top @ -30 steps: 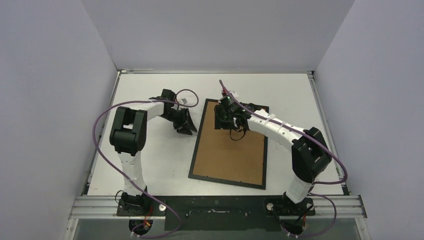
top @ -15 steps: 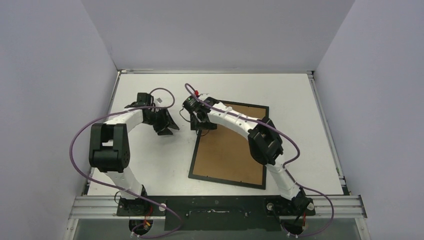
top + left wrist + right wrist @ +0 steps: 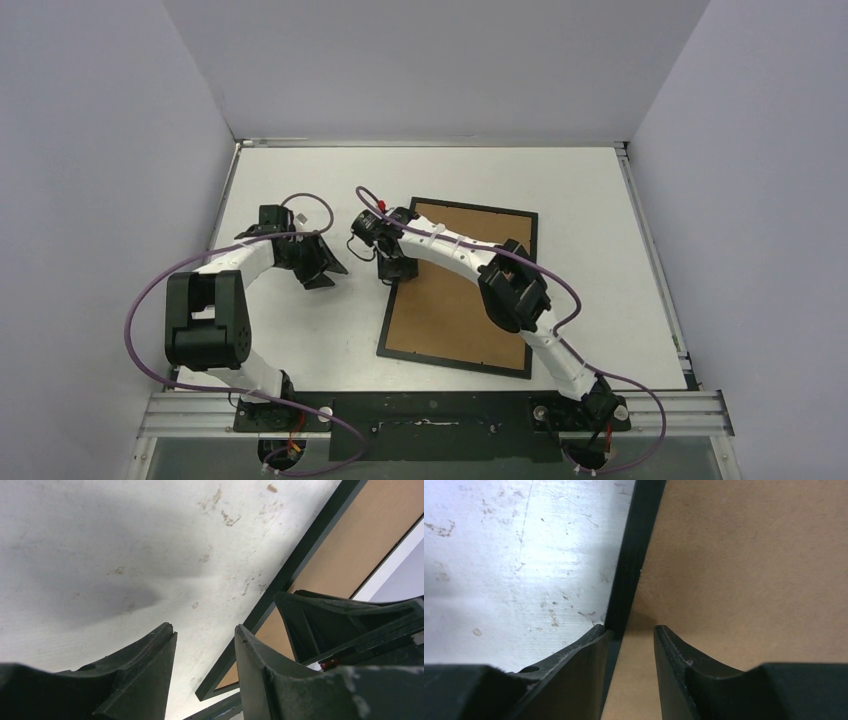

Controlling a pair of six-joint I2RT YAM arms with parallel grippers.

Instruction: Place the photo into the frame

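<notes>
The thin black rectangular picture frame (image 3: 636, 545) lies flat on the scuffed white tabletop (image 3: 499, 570), back upward. It is directly beneath my right claw (image 3: 629, 630), and a plain brown cardboard backing (image 3: 749, 580) fills its opening. My right claw is on the frame's left rail about midway along, and the two fingers straddle that rail. The left finger sits on the tabletop side with its tip against the black strip, and the right finger is over the brown board. These fingers stand apart with a clear gap between them, and I can see nothing pinched there. I cannot tell whether the tips press down on the rail or only hang just above it.

My left claw (image 3: 205, 632) is off the frame, near the right claw and to its left, over bare tabletop. Its fingers are apart too — the white surface and a corner of the frame show between them. Just ahead of its tips and to the right runs the same black rail — beyond that sit the dark fingers of my right claw.
</notes>
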